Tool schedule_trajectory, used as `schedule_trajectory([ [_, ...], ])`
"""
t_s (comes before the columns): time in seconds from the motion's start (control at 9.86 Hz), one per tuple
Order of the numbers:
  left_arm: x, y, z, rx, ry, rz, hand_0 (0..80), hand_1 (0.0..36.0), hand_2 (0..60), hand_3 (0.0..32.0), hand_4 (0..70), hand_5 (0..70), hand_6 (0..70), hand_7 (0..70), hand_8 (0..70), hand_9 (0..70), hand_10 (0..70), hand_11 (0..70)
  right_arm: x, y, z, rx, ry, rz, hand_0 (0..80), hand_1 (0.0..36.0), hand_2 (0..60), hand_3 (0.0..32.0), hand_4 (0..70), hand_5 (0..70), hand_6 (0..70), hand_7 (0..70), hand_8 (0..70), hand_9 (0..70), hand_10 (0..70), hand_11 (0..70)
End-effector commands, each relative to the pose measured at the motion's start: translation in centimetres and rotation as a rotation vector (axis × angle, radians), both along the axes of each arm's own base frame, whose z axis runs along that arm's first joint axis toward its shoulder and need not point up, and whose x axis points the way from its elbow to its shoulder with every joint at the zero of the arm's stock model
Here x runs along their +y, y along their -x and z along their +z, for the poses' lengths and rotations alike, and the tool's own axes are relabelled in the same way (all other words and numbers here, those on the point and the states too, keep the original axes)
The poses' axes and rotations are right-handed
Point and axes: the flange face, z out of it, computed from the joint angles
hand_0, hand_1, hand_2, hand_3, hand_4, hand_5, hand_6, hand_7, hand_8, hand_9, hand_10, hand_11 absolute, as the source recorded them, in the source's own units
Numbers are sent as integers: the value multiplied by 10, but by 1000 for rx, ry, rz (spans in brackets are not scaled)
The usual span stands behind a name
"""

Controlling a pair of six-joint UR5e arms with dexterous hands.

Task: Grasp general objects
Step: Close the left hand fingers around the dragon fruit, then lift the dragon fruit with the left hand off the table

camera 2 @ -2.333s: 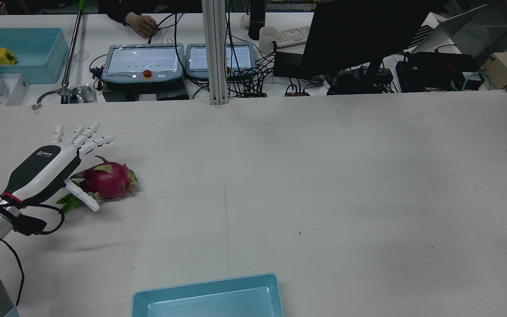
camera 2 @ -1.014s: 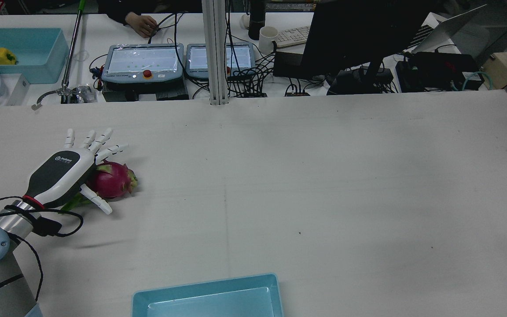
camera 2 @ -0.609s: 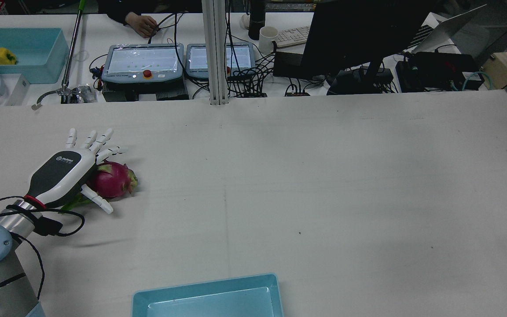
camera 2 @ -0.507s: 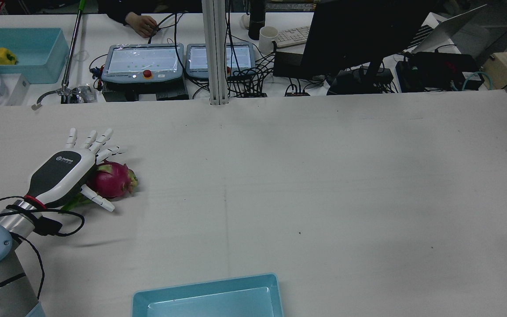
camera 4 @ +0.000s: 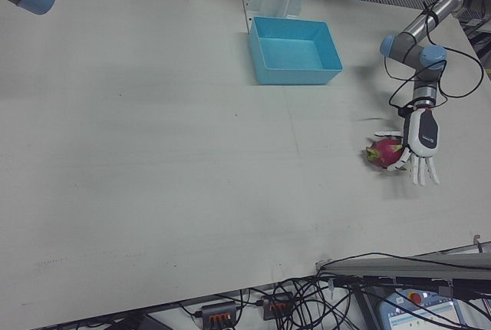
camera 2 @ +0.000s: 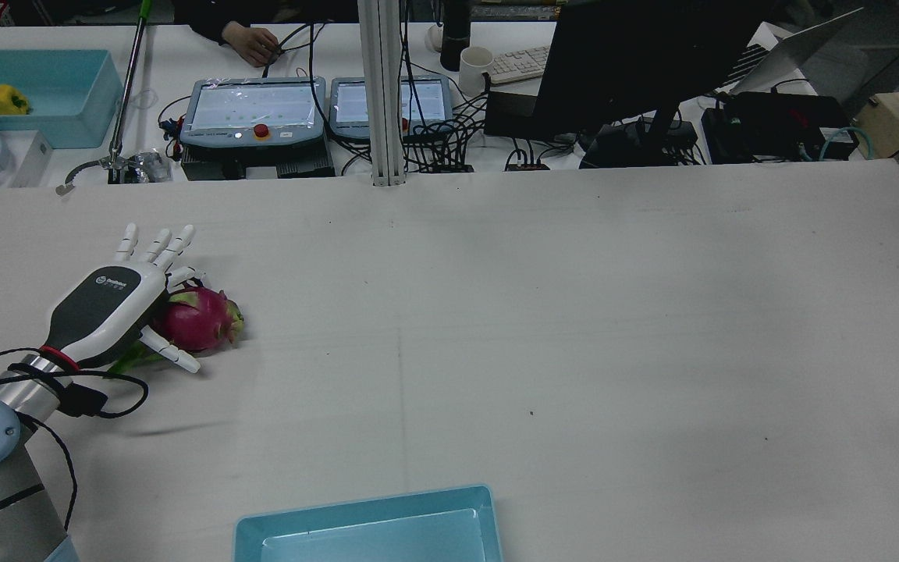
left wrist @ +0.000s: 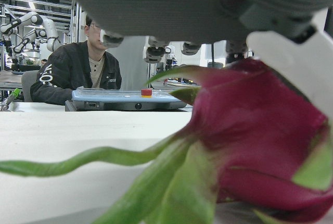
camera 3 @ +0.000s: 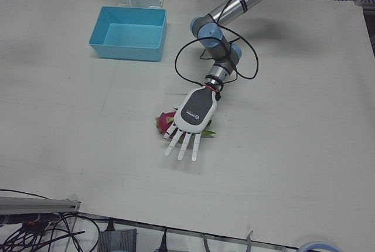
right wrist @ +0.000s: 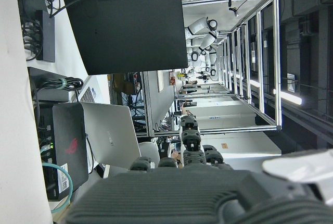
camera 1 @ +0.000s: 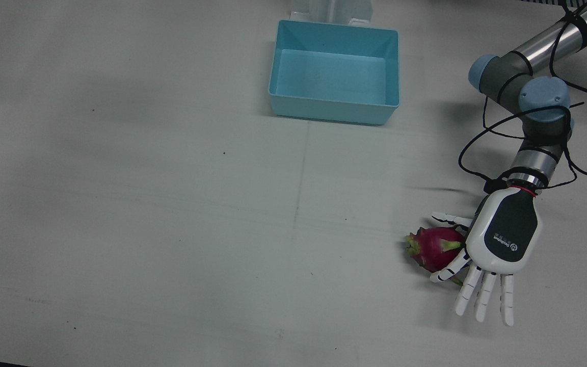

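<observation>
- Left hand (camera 2: 106, 300): it lies palm-down over the stem end of the dragon fruit (camera 2: 198, 319), which rests on the worktop (camera 2: 543, 312) at the robot's left side. Compared with half a second ago, the fingers (camera 2: 172, 240) have drawn together and the nearest one has curled onto the fruit's top; the thumb sits against its near flank.
- Finger state: partly spread, three of them straight beyond the fruit, so no enclosing grip is formed yet. The fruit shows no lift.
- Judgement: closure has begun; the grasp is early, and the smooth rounded skin may roll out sideways.
- Blue bin (camera 1: 334, 71): at the worktop's middle near the pedestals, well apart from the fruit.
- Right hand: only its own camera shows it, and there I cannot tell how its fingers stand.
</observation>
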Motion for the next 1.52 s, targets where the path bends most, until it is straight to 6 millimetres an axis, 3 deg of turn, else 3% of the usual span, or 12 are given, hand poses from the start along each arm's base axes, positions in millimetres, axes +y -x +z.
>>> schedule_trajectory([
  [0.0, -1, -1, -2, 10, -8, -4, 469, 100, 65, 0, 187, 562, 28, 71, 108, 0, 0, 0, 0, 0, 0, 0, 0, 0, 0, 0, 0, 0, 0, 0, 0, 0, 0, 0, 0, 0],
  [0.1, -1, -1, -3, 14, -10, -4, 464, 83, 67, 0, 261, 689, 39, 93, 106, 4, 0, 0, 0, 0, 0, 0, 0, 0, 0, 0, 0, 0, 0, 0, 0, 0, 0, 0, 0, 0],
  [0.3, -2, 1, -7, 27, -16, -6, 454, 59, 79, 0, 384, 700, 50, 110, 101, 8, 0, 0, 0, 0, 0, 0, 0, 0, 0, 0, 0, 0, 0, 0, 0, 0, 0, 0, 0, 0],
  [0.41, -4, 6, -19, 62, -37, -12, 454, 89, 205, 0, 420, 700, 59, 119, 105, 9, 0, 0, 0, 0, 0, 0, 0, 0, 0, 0, 0, 0, 0, 0, 0, 0, 0, 0, 0, 0],
  [0.61, 2, 11, -50, 129, -86, 5, 442, 185, 600, 0, 431, 700, 67, 139, 113, 13, 0, 0, 0, 0, 0, 0, 0, 0, 0, 0, 0, 0, 0, 0, 0, 0, 0, 0, 0, 0],
  [0.71, 8, 12, -81, 168, -136, 56, 442, 226, 600, 0, 418, 700, 75, 159, 126, 17, 1, 4, 0, 0, 0, 0, 0, 0, 0, 0, 0, 0, 0, 0, 0, 0, 0, 0, 0, 0],
  [0.81, 18, 13, -109, 173, -170, 125, 429, 231, 600, 0, 410, 700, 83, 172, 138, 25, 10, 16, 0, 0, 0, 0, 0, 0, 0, 0, 0, 0, 0, 0, 0, 0, 0, 0, 0, 0],
  [1.01, 38, 19, -150, 183, -208, 200, 374, 173, 600, 0, 370, 700, 86, 169, 159, 55, 19, 25, 0, 0, 0, 0, 0, 0, 0, 0, 0, 0, 0, 0, 0, 0, 0, 0, 0, 0],
  [1.32, 68, 10, -178, 181, -240, 379, 396, 162, 600, 0, 401, 700, 97, 190, 163, 62, 36, 51, 0, 0, 0, 0, 0, 0, 0, 0, 0, 0, 0, 0, 0, 0, 0, 0, 0, 0],
  [1.42, 76, 3, -178, 181, -236, 419, 406, 164, 600, 0, 414, 700, 99, 192, 162, 60, 39, 55, 0, 0, 0, 0, 0, 0, 0, 0, 0, 0, 0, 0, 0, 0, 0, 0, 0, 0],
])
